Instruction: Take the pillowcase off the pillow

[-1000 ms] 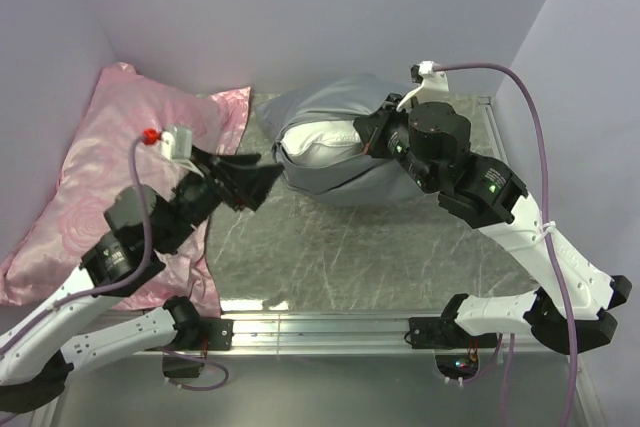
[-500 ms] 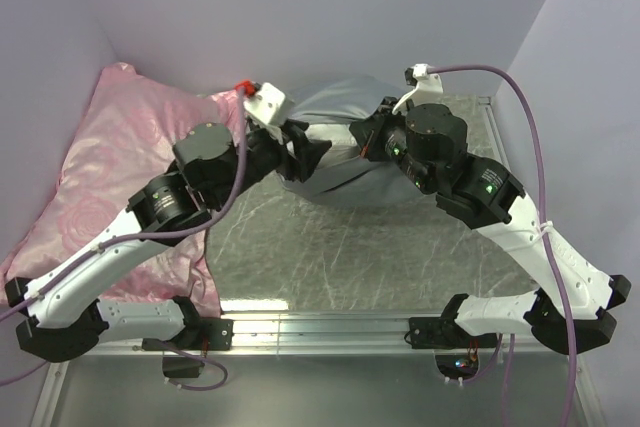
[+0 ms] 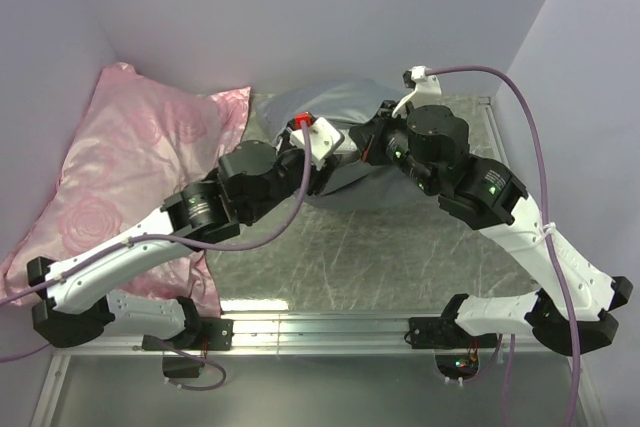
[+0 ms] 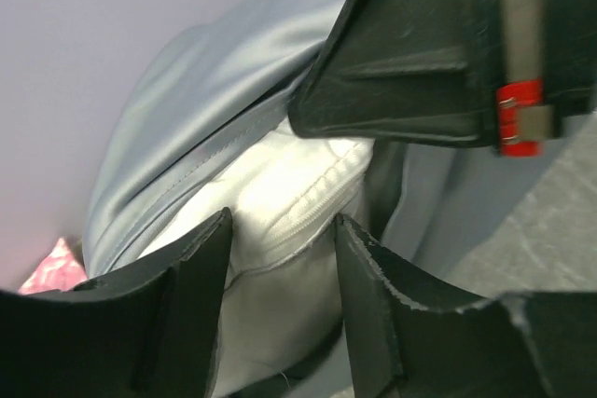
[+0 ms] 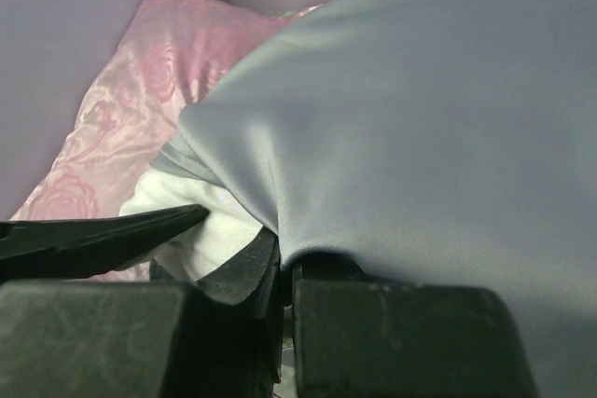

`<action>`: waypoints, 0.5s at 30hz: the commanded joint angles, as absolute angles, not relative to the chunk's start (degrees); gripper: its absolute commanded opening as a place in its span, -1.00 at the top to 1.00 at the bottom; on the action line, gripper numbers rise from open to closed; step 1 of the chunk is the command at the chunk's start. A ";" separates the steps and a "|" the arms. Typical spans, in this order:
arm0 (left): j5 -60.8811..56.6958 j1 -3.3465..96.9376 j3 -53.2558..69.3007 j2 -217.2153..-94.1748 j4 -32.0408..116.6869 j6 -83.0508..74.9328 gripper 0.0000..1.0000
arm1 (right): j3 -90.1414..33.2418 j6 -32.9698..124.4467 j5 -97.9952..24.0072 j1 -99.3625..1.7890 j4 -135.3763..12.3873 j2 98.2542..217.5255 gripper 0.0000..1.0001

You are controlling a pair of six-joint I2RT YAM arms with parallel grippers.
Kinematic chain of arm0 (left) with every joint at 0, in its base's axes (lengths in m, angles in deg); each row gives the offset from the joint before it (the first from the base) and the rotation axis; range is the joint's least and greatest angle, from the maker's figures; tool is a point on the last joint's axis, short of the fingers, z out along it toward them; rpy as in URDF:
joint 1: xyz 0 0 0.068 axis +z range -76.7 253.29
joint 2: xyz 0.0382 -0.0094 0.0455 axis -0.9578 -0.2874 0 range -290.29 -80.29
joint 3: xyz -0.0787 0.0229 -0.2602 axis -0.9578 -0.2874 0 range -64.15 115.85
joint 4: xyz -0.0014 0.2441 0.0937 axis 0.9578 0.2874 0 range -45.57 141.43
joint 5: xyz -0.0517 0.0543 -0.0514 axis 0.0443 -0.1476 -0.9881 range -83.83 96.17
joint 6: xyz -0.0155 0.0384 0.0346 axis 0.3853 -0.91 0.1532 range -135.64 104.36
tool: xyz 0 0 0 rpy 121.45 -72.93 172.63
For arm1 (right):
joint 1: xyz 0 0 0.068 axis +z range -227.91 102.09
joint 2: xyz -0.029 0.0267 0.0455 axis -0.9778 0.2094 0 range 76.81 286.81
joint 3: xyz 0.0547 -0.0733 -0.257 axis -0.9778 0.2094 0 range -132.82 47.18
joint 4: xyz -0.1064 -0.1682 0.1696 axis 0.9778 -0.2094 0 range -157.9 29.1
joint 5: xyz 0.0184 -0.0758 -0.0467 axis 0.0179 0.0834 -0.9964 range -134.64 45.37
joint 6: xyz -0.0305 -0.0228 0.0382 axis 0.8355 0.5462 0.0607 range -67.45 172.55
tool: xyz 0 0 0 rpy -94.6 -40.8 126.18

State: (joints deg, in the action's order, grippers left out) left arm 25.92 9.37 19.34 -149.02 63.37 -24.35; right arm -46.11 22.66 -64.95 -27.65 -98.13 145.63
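The grey-blue pillowcase (image 3: 345, 105) lies bunched at the back middle of the table. My right gripper (image 3: 366, 141) is shut on its open edge; in the right wrist view the fabric (image 5: 420, 137) drapes over the closed gripper (image 5: 284, 258). The white pillow (image 4: 280, 193) pokes out of the opening and also shows in the right wrist view (image 5: 177, 221). My left gripper (image 3: 338, 150) is at that opening. In the left wrist view it (image 4: 282, 230) is open, with its fingers on either side of the pillow's piped edge. The pillowcase (image 4: 187, 109) curves over the pillow.
A pink rose-patterned satin pillow (image 3: 130, 157) fills the left side against the wall, and shows in the right wrist view (image 5: 121, 118). Lilac walls close the back and sides. The marbled tabletop (image 3: 350, 247) lies in front of the pillowcase. A metal rail (image 3: 330, 329) runs along the near edge.
My left arm has swung right from over the pink pillow to the pillowcase's opening, its open fingers now around the white pillow's edge. My right gripper has kept its hold, barely moving.
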 commanded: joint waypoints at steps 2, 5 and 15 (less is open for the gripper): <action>32.03 8.87 16.98 -149.46 57.61 -27.68 -0.07 | -47.65 23.72 -64.50 -27.47 -92.98 142.55 1.00; 30.34 8.78 15.31 -148.84 56.91 -27.59 -0.26 | -47.65 23.90 -64.76 -27.46 -93.15 142.11 1.00; 26.03 6.41 8.63 -147.61 53.14 -26.36 -0.42 | -51.25 24.52 -64.32 -27.11 -93.95 143.87 1.00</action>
